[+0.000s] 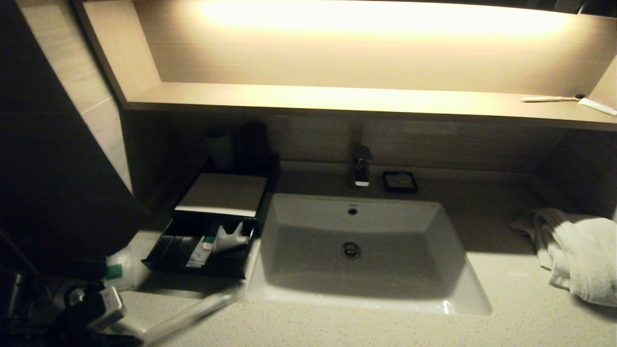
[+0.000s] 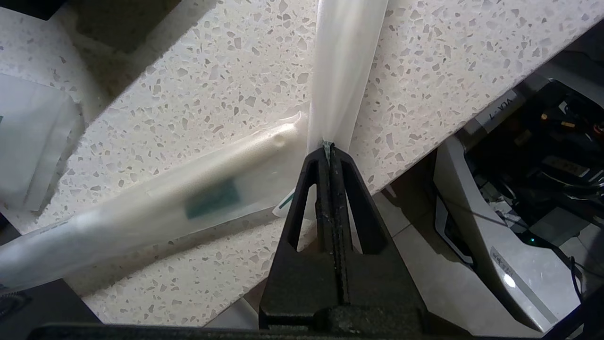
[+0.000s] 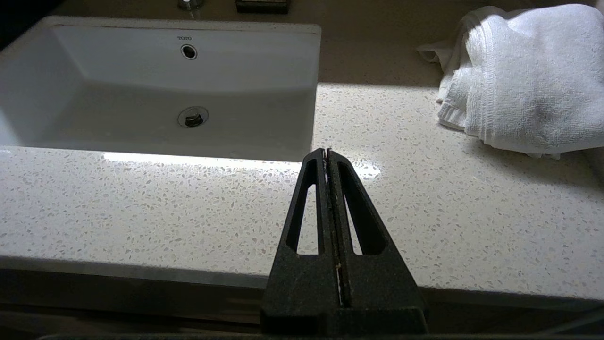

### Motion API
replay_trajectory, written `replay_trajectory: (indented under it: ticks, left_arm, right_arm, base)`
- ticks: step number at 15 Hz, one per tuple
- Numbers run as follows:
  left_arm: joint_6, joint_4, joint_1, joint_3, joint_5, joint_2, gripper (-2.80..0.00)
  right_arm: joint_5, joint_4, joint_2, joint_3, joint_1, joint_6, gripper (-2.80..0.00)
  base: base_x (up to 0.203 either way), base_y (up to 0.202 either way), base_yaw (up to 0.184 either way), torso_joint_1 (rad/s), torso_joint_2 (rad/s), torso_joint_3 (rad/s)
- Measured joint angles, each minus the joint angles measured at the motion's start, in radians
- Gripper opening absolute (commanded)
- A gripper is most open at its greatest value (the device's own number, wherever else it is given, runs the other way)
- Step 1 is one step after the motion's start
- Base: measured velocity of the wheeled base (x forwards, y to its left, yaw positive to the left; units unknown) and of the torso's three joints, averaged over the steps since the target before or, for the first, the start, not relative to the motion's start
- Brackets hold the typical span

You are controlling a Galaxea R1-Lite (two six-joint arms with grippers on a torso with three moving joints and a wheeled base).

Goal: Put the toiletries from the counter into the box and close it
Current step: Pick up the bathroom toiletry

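The jaws of your left gripper are pressed together on the end of a long, slim, clear-wrapped stick, at the near left corner of the speckled cream tabletop. In the left wrist view that stick runs straight away from the tips. A second wrapped stick with a small green label lies beside it, crossing at an angle, its near end just beside the tips. A white sachet with a green square label rests near them, by the front of the box.

The black box stands left of the white basin. Its drawer is pulled out toward you, with a small white tube and crumpled white wrapping in its compartments.

The jaws of your right gripper are closed on nothing, hanging at the tabletop's front edge, between the basin and a white towel.
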Motion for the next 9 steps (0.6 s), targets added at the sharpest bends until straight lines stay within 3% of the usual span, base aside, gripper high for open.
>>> replay_trajectory:
  ticks: [6, 9]
  left_arm:
    - [-0.034, 0.002, 0.002, -0.003, -0.061, -0.054, -2.8]
    - [-0.111, 0.002, 0.002, -0.021, -0.078, -0.1, -2.8]
  right_arm:
    - [0.0, 0.0, 0.0, 0.0, 0.0, 0.0, -2.8]
    - [-0.001, 0.0, 0.0, 0.0, 0.0, 0.0, -2.8]
  base:
    - [0.0, 0.0, 0.0, 0.0, 0.0, 0.0]
    - [0.0, 0.0, 0.0, 0.0, 0.0, 0.0]
